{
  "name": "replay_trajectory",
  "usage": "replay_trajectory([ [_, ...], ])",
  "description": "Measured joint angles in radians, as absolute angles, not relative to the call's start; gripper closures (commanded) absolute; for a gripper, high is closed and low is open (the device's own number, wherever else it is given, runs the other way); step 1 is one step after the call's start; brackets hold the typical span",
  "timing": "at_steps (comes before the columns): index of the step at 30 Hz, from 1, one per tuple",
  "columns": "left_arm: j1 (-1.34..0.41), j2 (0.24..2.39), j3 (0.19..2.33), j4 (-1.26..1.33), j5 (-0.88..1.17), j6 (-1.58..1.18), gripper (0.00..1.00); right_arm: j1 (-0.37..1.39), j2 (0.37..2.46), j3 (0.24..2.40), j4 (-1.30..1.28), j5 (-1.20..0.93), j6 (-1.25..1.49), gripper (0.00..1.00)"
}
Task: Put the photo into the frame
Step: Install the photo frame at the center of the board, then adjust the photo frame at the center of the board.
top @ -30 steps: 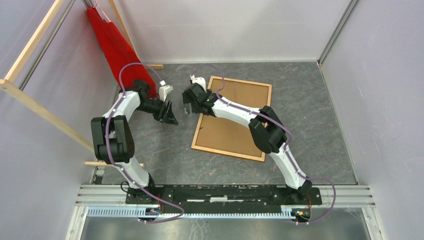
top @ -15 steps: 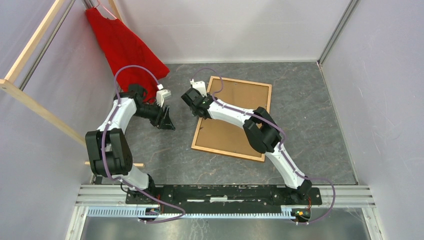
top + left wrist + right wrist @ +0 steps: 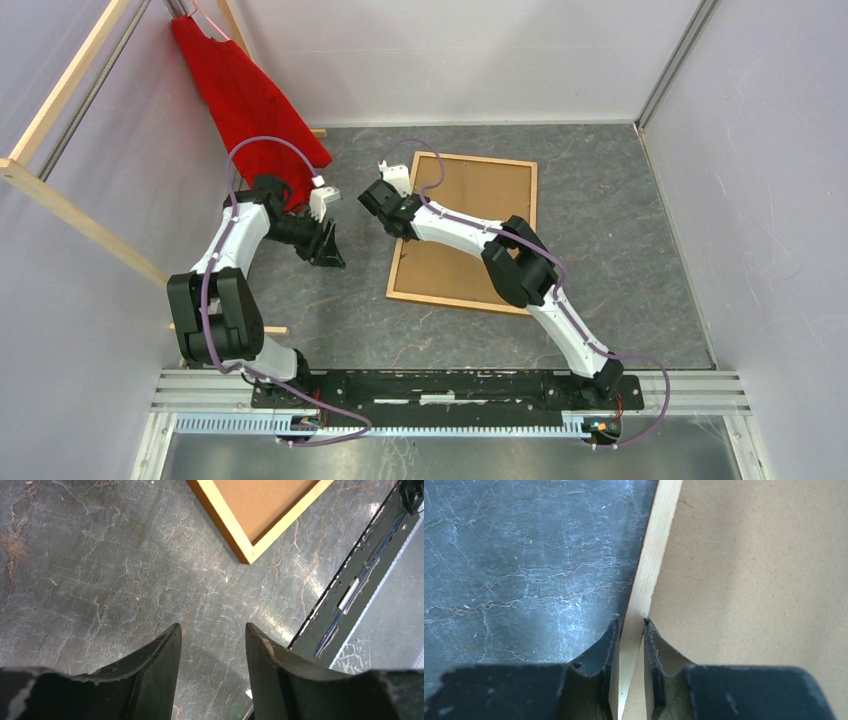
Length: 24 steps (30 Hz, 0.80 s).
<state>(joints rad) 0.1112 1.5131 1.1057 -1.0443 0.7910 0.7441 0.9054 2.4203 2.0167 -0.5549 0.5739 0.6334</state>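
**Operator:** The frame point(image 3: 500, 200), where is it located?

**Technician:** It lies flat on the grey table point(image 3: 620, 220), just right of centre in the top view. Its long side runs from upper to lower, and a plain brown board fills the opening. In the left wrist view only one corner shows, at the upper middle.

**Operator:** State of the right gripper point(image 3: 630, 625)?

**Technician:** Pinching. Its fingers straddle the pale wooden rail on the frame's left edge, about midway along it in the top view, one finger on the table side and one on the board side. Both appear pressed against the wood.

**Operator:** And the left gripper point(image 3: 212, 630)?

**Technician:** Spread and empty. It hovers above bare table left of the frame, well apart from it. A red cloth point(image 3: 250, 100) hangs at the upper left.

**Operator:** Location of the photo?

**Technician:** Not visible in any view. Whether it sits beneath the board cannot be told.

**Operator:** Which step is in hand?

**Technician:** Judged from the grip: handling the frame by its rail, probably to reposition or raise it. Loading the print looks not yet done.

**Operator:** Requirements for the next move?

**Technician:** Keep the narrow rail centred between the fingers, since the hold is on one edge only and the frame may pivot or slip. The free gripper should likely steady the frame at another edge.
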Motion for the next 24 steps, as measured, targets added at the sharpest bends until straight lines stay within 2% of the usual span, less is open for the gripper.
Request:
replay_trajectory([
  [4,0.116,1.499,1.106,-1.053,0.783,0.749,0.44,0.913,2.421,2.016,-0.559,0.580,0.637,0.93],
  [9,0.118,1.471,1.105,-1.068,0.779,0.763,0.45,0.933,2.382,1.936,-0.509,0.588,0.598,0.97],
  [14,0.118,1.461,1.105,-1.069,0.777,0.768,0.45,0.982,2.256,1.725,-0.458,0.579,0.471,1.00],
  [19,0.118,1.461,1.101,-1.070,0.775,0.773,0.45,1.046,2.032,1.372,-0.350,0.520,0.347,0.99],
  [20,0.118,1.461,1.101,-1.071,0.775,0.773,0.45,1.058,1.979,1.298,-0.335,0.495,0.324,0.94],
  [22,0.118,1.462,1.101,-1.071,0.776,0.773,0.45,1.072,1.905,1.198,-0.307,0.451,0.287,0.75],
  [24,0.118,1.462,1.101,-1.072,0.776,0.774,0.44,1.074,1.859,1.136,-0.278,0.419,0.260,0.62],
])
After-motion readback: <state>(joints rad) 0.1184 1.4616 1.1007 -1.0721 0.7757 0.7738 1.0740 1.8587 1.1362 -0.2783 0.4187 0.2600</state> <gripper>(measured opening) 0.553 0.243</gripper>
